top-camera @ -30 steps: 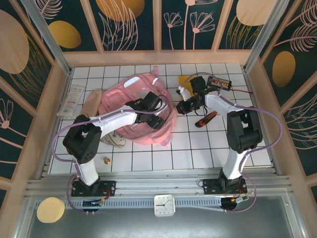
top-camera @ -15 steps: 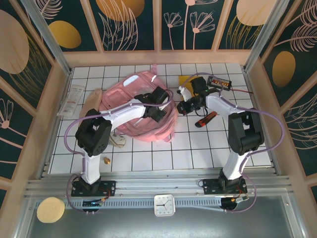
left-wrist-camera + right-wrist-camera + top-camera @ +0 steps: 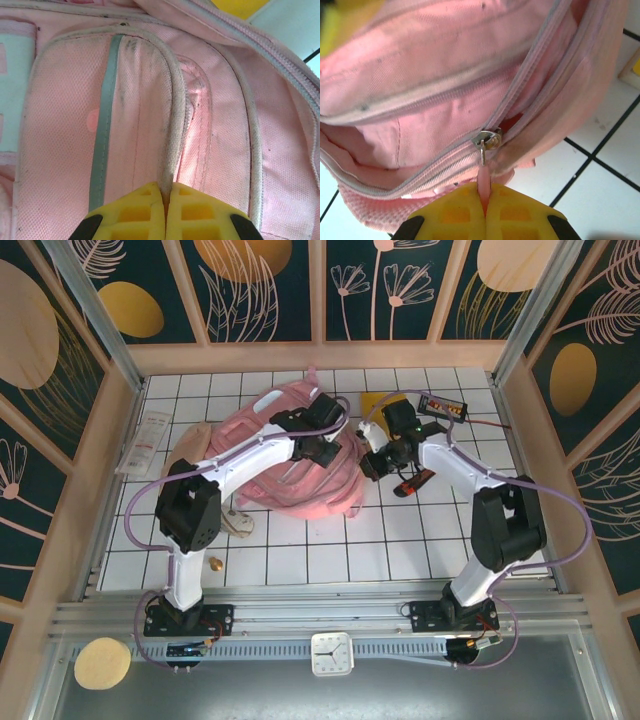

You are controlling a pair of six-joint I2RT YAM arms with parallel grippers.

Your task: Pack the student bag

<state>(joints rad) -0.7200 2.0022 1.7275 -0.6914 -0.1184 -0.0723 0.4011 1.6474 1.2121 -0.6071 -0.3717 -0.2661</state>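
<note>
The left tool (image 3: 166, 194) is clenched on a piped seam (image 3: 176, 120) of the student bag (image 3: 300, 495), its 2 yellow fingers pressed together around the cord. The right tool (image 3: 485, 195) pinches the pink zipper pull (image 3: 483, 175), which hangs from a metal slider (image 3: 488, 139). The bag lies crumpled on the white tiled tabletop (image 3: 400, 540), left of centre, with the left arm reaching across it. An orange-handled item (image 3: 415, 481) lies near the right tool.

I'm in a robot test booth, probably a lab: gridded white tabletop (image 3: 400, 540), leaf-print panels (image 3: 265, 290) up top, aluminium rail (image 3: 330, 618) below.
</note>
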